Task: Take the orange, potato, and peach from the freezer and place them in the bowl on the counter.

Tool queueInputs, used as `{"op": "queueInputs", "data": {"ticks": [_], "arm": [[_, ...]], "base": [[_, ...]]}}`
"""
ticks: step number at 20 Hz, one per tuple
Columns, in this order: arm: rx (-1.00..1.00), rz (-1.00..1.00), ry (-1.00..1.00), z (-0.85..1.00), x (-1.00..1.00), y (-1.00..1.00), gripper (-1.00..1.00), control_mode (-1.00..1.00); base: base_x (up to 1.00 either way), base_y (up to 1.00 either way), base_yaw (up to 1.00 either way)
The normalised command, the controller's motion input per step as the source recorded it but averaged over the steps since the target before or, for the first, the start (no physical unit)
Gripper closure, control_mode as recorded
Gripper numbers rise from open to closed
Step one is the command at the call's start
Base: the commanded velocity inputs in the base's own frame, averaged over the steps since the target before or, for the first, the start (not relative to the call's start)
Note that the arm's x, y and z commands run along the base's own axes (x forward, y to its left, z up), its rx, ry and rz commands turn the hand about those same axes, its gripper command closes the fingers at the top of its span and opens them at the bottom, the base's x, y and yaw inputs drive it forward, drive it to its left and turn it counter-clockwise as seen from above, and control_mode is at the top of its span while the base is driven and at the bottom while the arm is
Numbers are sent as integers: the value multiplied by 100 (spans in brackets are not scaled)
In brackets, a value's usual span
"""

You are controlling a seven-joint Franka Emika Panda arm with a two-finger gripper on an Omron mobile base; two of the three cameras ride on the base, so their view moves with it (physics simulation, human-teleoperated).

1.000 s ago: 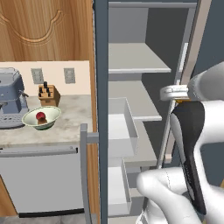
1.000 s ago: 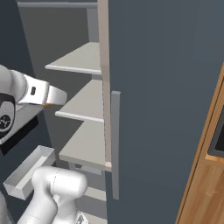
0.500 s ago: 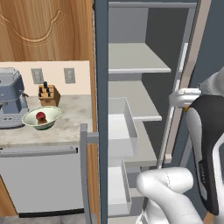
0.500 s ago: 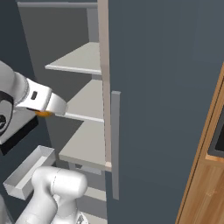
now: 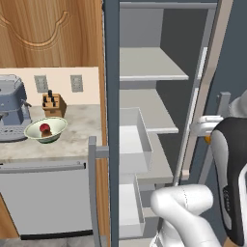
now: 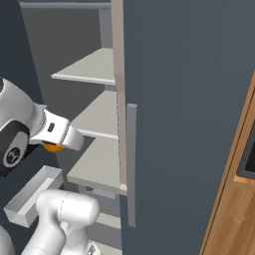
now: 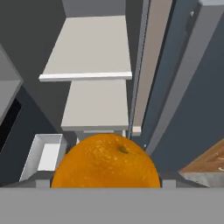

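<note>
round dimpled orange (image 7: 106,161), pincer (image 7: 105,181) clamped

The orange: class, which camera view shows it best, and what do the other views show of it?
The hand view shows the orange best: it sits large and close at the bottom, skin and stem dimple clear. The right base view shows an orange sliver under the white wrist. The left base view shows a tiny orange patch beside the arm.

A wooden cupboard (image 5: 48,34) is seen hanging over a speckled stone counter (image 5: 72,140). A blue-grey coffee machine (image 5: 12,113), a knife block (image 5: 52,103) and two wall sockets (image 5: 41,83) are being shown there — all near the pale wall. More wood (image 6: 234,214) is seen on the far right.
</note>
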Motion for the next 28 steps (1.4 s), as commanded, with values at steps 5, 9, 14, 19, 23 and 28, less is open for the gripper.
{"op": "queueInputs", "data": {"ticks": [5, 9, 14, 19, 23, 28], "arm": [[0, 1, 2, -29, -18, 0, 100, -100], [0, 0, 4, -14, -28, 0, 100, -100], [0, 0, 3, -13, -20, 0, 100, 100], [0, 0, 0, 0, 0, 0, 100, 100], [0, 0, 0, 0, 0, 0, 100, 100], [0, 0, 0, 0, 0, 0, 100, 100]], "base": [[0, 0, 0], [0, 0, 0], [-11, 0, 0], [-75, 4, 0], [-77, 51, -1], [-20, 97, -4]]}}
